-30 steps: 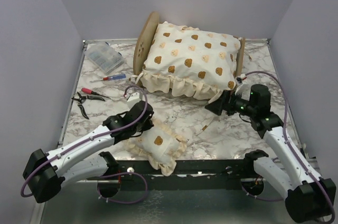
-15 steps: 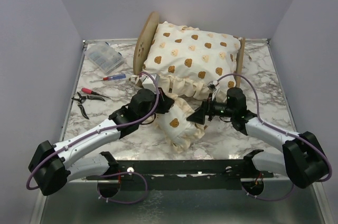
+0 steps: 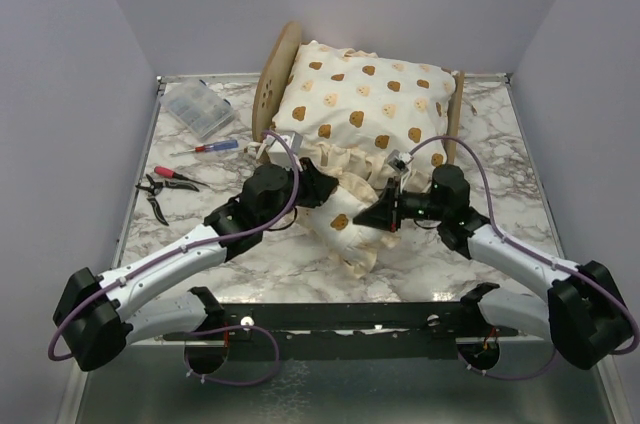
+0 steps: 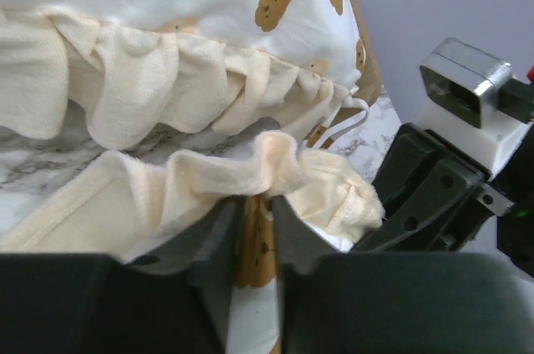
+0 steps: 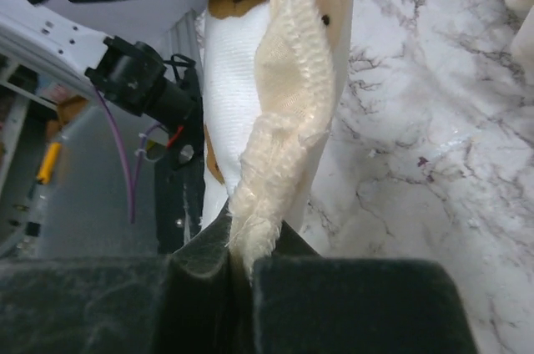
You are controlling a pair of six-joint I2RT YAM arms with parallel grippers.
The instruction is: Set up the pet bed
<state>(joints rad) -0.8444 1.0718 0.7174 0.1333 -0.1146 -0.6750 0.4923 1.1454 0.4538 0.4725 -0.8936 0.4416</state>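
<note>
left gripper (image 3: 325,190) and right gripper (image 3: 364,219) each pinch opposite ruffles of small pillow (image 3: 345,234) so it hangs spread, ready for pet bed (image 3: 270,84)

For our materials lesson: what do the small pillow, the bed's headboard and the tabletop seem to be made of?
Small pillow: soft cream fabric, matte; its frilled edge wrinkles.
Headboard: pale tan wood, probably plywood; thin, smooth panel.
Tabletop: marble-patterned, slightly glossy; real stone or printed film, cannot tell.

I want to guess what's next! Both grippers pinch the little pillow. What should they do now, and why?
Probably lift the small pillow onto the big cushion, near the headboard: left gripper and right gripper each pinch its ruffle, and it isn't up there yet.
</note>
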